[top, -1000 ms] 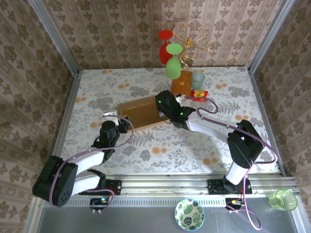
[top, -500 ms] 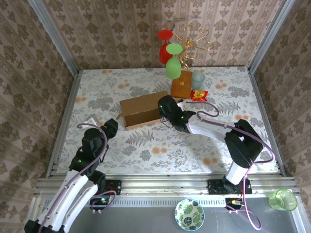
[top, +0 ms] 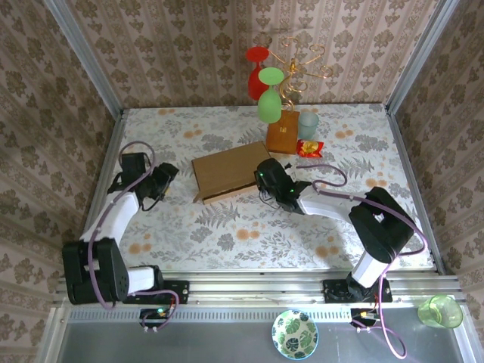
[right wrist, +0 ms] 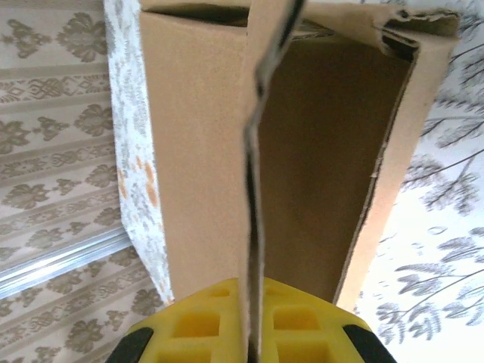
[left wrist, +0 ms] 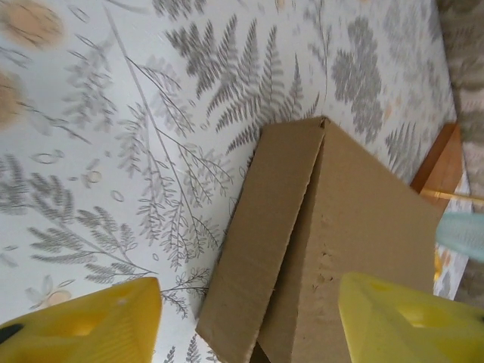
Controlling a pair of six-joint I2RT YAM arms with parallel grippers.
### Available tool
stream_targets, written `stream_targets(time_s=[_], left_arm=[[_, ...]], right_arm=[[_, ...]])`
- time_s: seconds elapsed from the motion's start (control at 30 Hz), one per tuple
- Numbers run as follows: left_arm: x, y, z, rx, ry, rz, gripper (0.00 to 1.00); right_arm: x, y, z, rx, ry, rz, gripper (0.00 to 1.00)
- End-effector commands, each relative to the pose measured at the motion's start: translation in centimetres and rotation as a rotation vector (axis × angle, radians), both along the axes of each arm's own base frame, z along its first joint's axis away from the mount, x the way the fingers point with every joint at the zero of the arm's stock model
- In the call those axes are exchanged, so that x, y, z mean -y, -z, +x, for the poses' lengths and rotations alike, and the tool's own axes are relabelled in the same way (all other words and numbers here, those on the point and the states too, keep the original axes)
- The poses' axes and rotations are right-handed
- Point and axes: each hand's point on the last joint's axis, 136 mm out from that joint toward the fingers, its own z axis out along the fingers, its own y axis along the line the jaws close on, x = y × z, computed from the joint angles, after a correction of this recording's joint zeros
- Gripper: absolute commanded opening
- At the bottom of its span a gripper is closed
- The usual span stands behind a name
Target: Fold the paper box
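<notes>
Box (right wrist: 197,151) edge within right gripper (right wrist: 253,321)

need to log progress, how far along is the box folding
Done: the paper box stands as a raised shell, walls up. In hand: the right jaws are shut on the edge of the lid; the left jaws stand open, off the box to its left. Left: the end seen from the right wrist is open, so flaps likely remain to close.
</notes>
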Motion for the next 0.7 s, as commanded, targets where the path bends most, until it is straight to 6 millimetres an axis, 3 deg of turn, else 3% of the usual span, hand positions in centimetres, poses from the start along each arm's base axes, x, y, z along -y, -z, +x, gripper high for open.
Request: stream_targets(time_s=[0.0,0.27,0.43,0.67], left_arm=[[3.3,-1.2,1.6,0.085,0.161,-0.055,0.66],[7.0,2.0,2.3,0.057,0.301,-0.067,0.61],[7.4,4.0,2.3,0.019,0.348,-0.036,0.50],[7.8,5.1,2.4,0.011,0.367,-0.018,0.40]], right_arm=[[0.6,1.1,-0.5,-0.013,-0.050,-0.049,0.00],[1.8,4.3,-1.4,-0.094,-0.083,-0.081,0.00],[2.4,6.2,-1.8,-0.144,-0.090,-0.095,0.00],[2.4,6.6,-1.4,-0.160,-0.103,-0.087,0.00]])
